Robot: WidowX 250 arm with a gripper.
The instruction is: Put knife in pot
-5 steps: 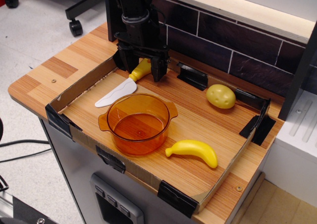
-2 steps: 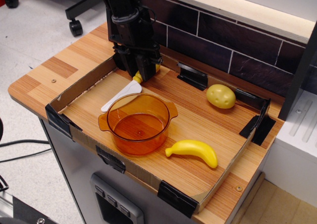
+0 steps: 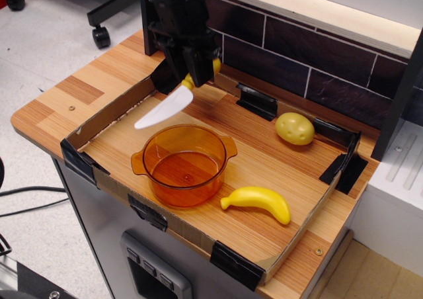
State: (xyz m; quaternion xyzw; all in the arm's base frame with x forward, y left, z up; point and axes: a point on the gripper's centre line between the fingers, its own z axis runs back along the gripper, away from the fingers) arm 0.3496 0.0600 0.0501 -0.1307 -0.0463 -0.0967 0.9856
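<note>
The knife point(image 3: 165, 107) has a white pointed blade and a yellow handle. My black gripper point(image 3: 193, 76) is shut on the yellow handle and holds the knife in the air, blade slanting down to the left. The blade tip hangs above the tray floor, just behind and left of the pot. The pot point(image 3: 184, 164) is round, translucent orange, with two small side handles, and stands empty at the front left of the tray. Most of the handle is hidden by my fingers.
A cardboard-walled wooden tray point(image 3: 106, 114) holds everything. A yellow toy banana point(image 3: 258, 202) lies right of the pot. A yellow potato-like toy point(image 3: 295, 128) sits at the back right. A dark tiled wall runs behind.
My gripper closed on the knife's handle and lifted it off the tray floor. The blade, lying flat before, now hangs tilted in the air.
</note>
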